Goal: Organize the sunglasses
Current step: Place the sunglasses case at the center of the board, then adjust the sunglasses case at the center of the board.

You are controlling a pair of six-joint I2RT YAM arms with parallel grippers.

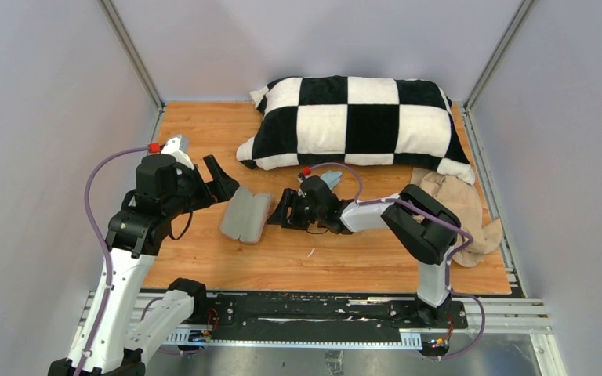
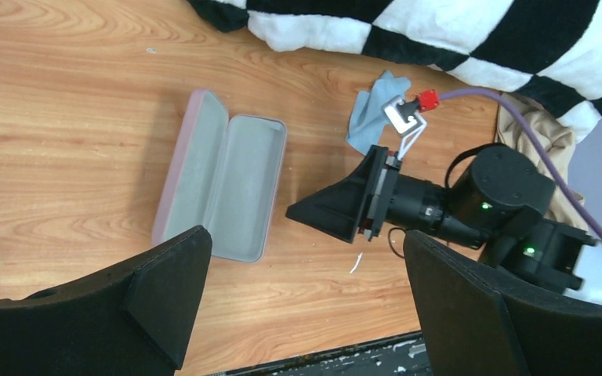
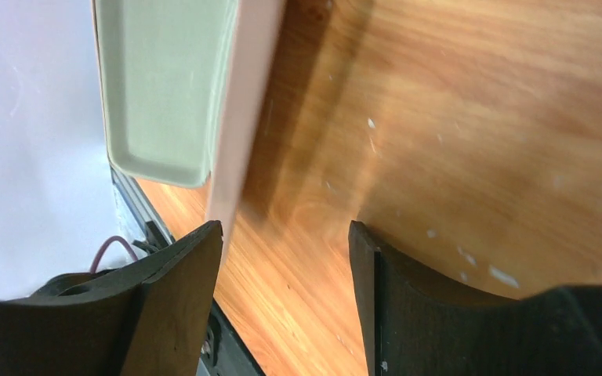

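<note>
The right gripper [image 3: 286,235] has its fingers parted to a middling gap with only bare wood between them, gripping nothing. It lies low over the wooden table [image 1: 204,125], tips pointing at the open pinkish-grey glasses case [image 1: 247,217], just beside the case's right half; whether it touches I cannot tell. Behind its wrist lies a light blue cloth [image 2: 368,113]. Beyond that, the black-and-white checkered pillow [image 1: 360,121] runs along the back, with crumpled beige fabric [image 1: 458,207] by its right end. The left gripper [image 2: 306,243] is spread wide and grips nothing, hovering above the table to the left of the case. The case lies opened flat, both halves showing bare grey lining. The sunglasses I cannot make out in any view
</note>
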